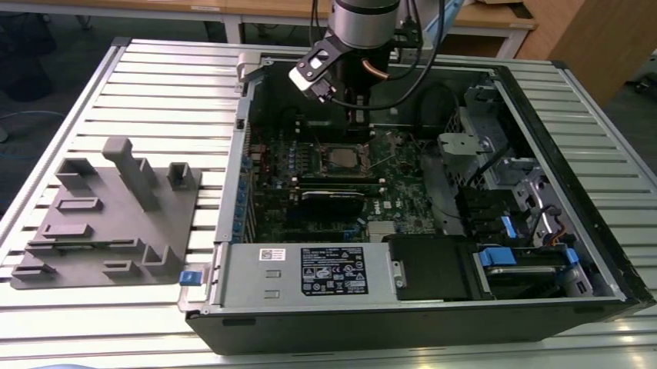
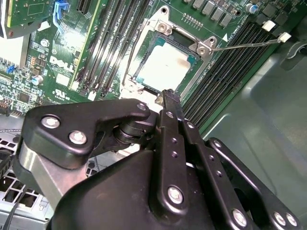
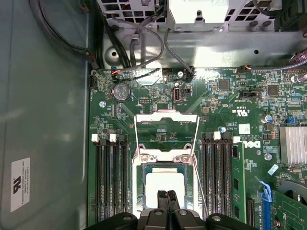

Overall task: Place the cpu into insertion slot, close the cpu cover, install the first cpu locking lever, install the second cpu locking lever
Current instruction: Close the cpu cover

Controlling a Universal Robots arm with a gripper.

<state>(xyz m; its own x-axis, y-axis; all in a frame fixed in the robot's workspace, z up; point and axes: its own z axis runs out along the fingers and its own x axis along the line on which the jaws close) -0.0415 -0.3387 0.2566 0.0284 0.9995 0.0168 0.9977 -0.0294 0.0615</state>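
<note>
arm (image 1: 365, 19): it enters from the top edge of the exterior view; the silvery-grey last segment stands almost vertical.
wrist: it carries a black bracket with a small white-faced camera block (image 1: 311, 75) on the exterior view's left side.
gripper (image 1: 355, 117): black, it points down.
fingers (image 3: 162, 197): two narrow black fingers lie side by side, tips pressed together, with nothing between them.
linkage bars (image 2: 173, 158): black bolted bars run together toward the tips in both wrist views.
</note>
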